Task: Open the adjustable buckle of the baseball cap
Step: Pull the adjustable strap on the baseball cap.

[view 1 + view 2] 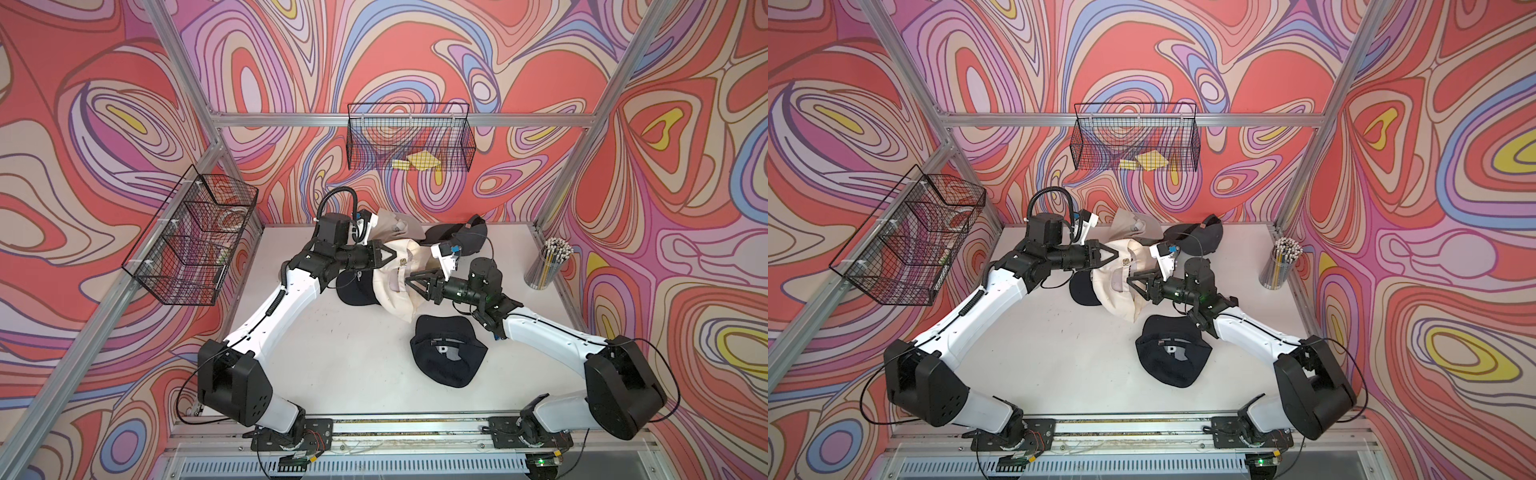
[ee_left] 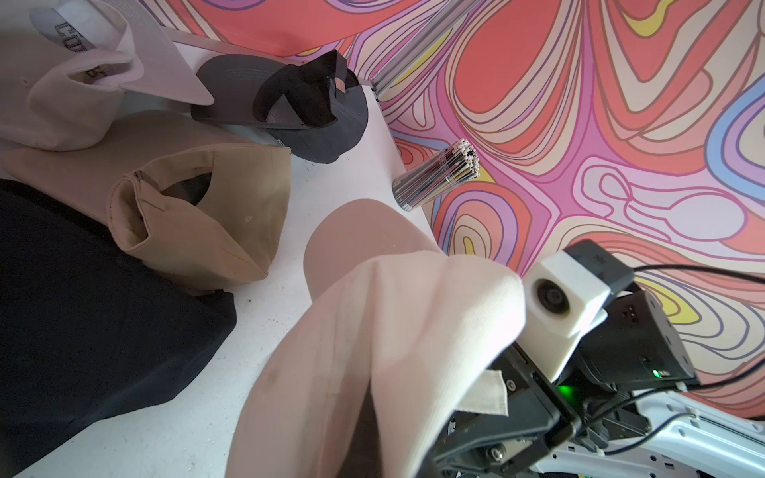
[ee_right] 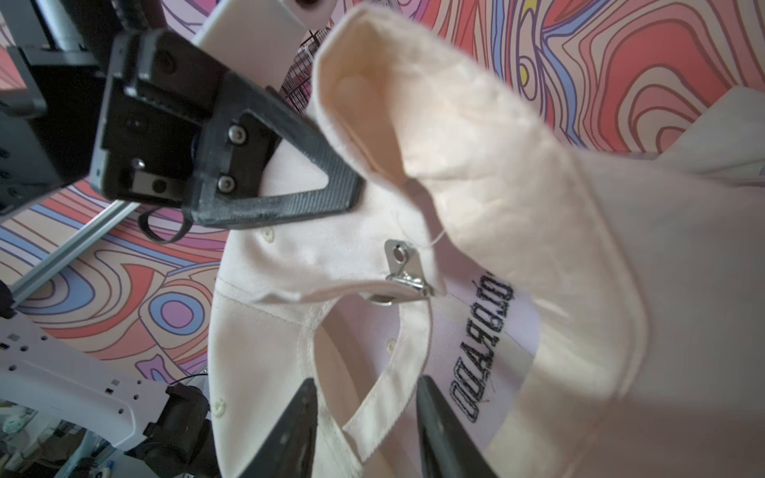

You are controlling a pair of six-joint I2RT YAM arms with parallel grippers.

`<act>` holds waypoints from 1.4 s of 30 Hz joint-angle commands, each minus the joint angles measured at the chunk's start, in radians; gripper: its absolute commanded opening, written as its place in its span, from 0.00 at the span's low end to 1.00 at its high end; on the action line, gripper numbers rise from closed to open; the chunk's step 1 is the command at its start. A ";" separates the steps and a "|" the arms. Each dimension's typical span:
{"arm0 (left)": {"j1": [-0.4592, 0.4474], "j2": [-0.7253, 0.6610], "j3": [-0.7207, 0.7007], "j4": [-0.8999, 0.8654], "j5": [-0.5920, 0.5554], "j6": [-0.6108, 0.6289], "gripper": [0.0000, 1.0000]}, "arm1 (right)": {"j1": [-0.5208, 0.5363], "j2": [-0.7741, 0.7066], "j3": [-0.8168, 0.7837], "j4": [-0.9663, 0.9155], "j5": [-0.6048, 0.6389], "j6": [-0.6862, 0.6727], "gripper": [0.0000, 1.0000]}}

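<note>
You have the cream cap (image 1: 390, 291) between both arms: left gripper (image 1: 395, 255) pinching its fabric, right gripper (image 1: 410, 277) at its other side, navy cap (image 1: 449, 357) near

Robot lab cell, purpose-built test rig. Boxed in by aluminium frame beams (image 1: 291, 119) and swirl-printed wall panels (image 1: 415, 50). Bare white tabletop (image 1: 353, 353), two white robot arms (image 1: 270, 307) bolted to a front rail (image 1: 415, 426), wire baskets (image 1: 361, 137) hung on walls, loose cabling, exposed circuit boards.

The cap (image 3: 517, 174) is cream with a silver buckle (image 3: 403, 271) and black lettering (image 3: 480, 351); walls (image 1: 415, 50) swirl red, pink, lilac.
</note>
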 commanded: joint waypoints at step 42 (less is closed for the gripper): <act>0.006 0.062 -0.020 0.202 0.188 -0.106 0.00 | -0.061 0.089 -0.036 0.216 -0.098 0.095 0.42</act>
